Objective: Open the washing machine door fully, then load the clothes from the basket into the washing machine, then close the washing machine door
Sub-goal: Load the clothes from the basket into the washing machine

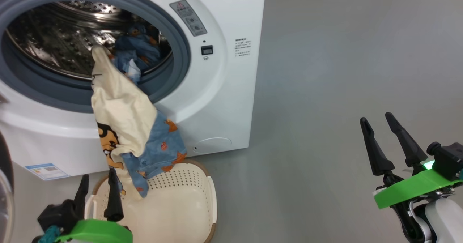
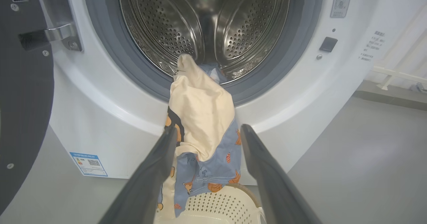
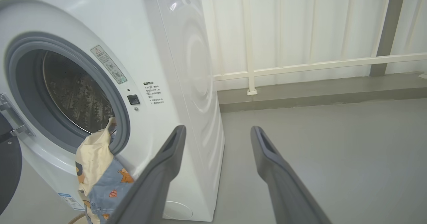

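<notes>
The washing machine point(image 1: 224, 91) stands with its door point(image 2: 23, 100) swung open to the left. One piece of the clothes point(image 1: 123, 109), cream and light blue with bears, hangs out of the drum over the grey ring, its lower end in the basket point(image 1: 188, 199). More clothes point(image 1: 139, 49) lie inside the drum. My left gripper point(image 1: 98, 173) is open at the basket's left rim, fingers pointing up beside the hanging garment's lower end. In the left wrist view the garment point(image 2: 200, 107) shows beyond the open fingers. My right gripper point(image 1: 376, 117) is open over bare floor, far right.
Grey floor point(image 1: 325, 91) spreads to the right of the machine. A white railing point(image 3: 300, 64) on a low kerb runs behind it. A blue label point(image 2: 88, 164) sits low on the machine's front, and the round flap point(image 1: 213, 145) is above the basket.
</notes>
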Robot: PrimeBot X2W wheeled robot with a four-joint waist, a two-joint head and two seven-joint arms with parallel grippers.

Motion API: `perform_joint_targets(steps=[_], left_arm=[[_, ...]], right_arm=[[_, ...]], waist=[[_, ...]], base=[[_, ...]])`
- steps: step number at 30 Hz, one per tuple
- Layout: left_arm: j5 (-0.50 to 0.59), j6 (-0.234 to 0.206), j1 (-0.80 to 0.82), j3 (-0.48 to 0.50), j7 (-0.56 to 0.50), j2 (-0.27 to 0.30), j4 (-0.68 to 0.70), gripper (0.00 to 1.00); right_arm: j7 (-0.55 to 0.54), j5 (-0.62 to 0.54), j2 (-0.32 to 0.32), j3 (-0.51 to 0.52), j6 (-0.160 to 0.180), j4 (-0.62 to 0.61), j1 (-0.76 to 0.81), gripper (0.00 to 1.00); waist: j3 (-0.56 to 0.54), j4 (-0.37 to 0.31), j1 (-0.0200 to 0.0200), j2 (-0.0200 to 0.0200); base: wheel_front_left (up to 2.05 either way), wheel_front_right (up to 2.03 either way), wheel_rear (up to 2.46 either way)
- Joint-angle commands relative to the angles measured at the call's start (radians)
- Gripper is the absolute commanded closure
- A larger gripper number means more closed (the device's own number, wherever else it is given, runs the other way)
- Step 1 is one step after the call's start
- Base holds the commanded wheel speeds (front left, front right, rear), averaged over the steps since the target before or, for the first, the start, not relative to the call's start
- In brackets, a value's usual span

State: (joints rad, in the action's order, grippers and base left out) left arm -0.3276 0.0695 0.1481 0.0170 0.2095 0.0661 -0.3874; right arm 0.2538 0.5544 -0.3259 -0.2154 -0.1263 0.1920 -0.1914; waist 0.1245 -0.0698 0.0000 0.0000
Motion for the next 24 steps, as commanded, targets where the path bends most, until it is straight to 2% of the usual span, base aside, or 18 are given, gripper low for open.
perform_joint_targets(steps=[1, 13, 24], left_arm=[[-0.008, -0.002, 0.043, 0.028, -0.003, 0.017, 0.010, 0.00], [-0.054, 0.018, 0.213, 0.031, -0.021, 0.040, -0.255, 0.00], [-0.072, 0.045, 0.438, 0.006, -0.040, 0.098, -0.521, 0.00]], right_arm=[[0.008, -0.001, -0.022, -0.013, -0.004, -0.026, -0.027, 0.00], [0.008, 0.005, -0.034, -0.002, -0.004, -0.055, -0.064, 0.00], [0.008, 0.011, -0.025, 0.008, -0.004, -0.083, -0.116, 0.00]], waist=[[0.020, -0.018, 0.0000, 0.0000], [0.157, -0.068, 0.0000, 0.0000], [0.314, -0.083, 0.0000, 0.0000]], base=[[0.00, 0.00, 0.00], [0.00, 0.00, 0.00], [0.00, 0.00, 0.00]])
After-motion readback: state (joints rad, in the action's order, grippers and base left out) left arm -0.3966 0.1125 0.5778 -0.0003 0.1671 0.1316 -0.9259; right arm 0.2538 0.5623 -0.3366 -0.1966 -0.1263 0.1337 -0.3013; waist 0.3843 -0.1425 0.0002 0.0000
